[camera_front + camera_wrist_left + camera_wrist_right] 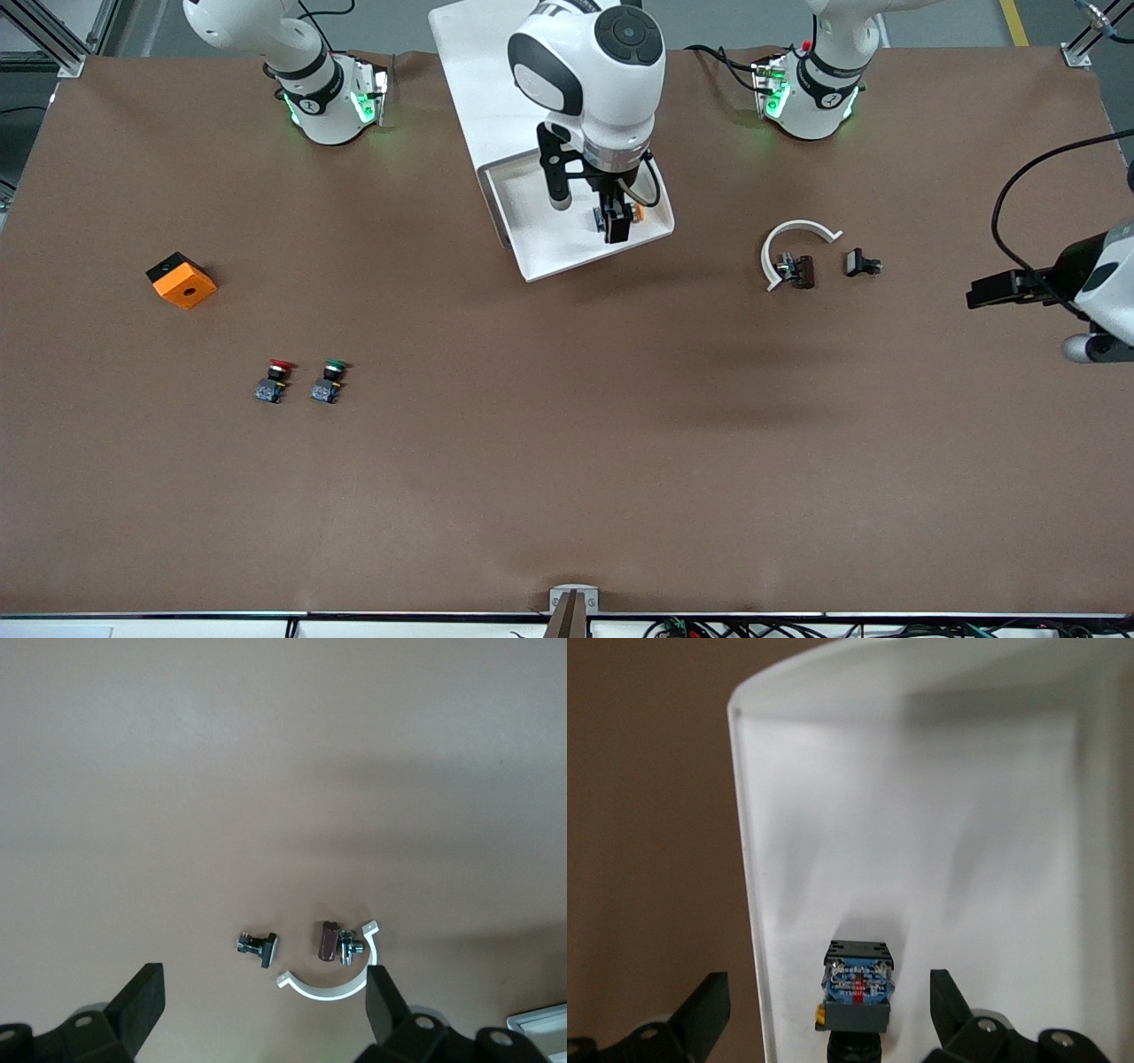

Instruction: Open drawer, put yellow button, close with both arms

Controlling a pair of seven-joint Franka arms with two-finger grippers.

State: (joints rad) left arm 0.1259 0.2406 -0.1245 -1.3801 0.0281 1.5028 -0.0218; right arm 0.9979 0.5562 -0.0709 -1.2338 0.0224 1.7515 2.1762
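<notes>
The drawer (pixel 542 232) stands pulled out of the white cabinet (pixel 478 80), its white tray (pixel 921 815) showing. The yellow button (pixel 636 213) lies on its side in the tray, its blue-grey block (pixel 858 988) toward the wrist camera and a bit of yellow beside it. My right gripper (pixel 611 223) hangs over the tray, open, with its fingers (pixel 709 1005) standing apart on either side of the button and not touching it. My left gripper (pixel 1001 291) moves open over the brown table at the left arm's end, fingers (pixel 385 1001) wide with nothing between them.
An orange box with a hole (pixel 182 280) sits toward the right arm's end. A red-capped button (pixel 274 379) and a green-capped button (pixel 330 379) stand nearer the front camera. A white curved clamp (pixel 788 239), a brown part (pixel 802 270) and a small black part (pixel 859 262) lie toward the left arm's end.
</notes>
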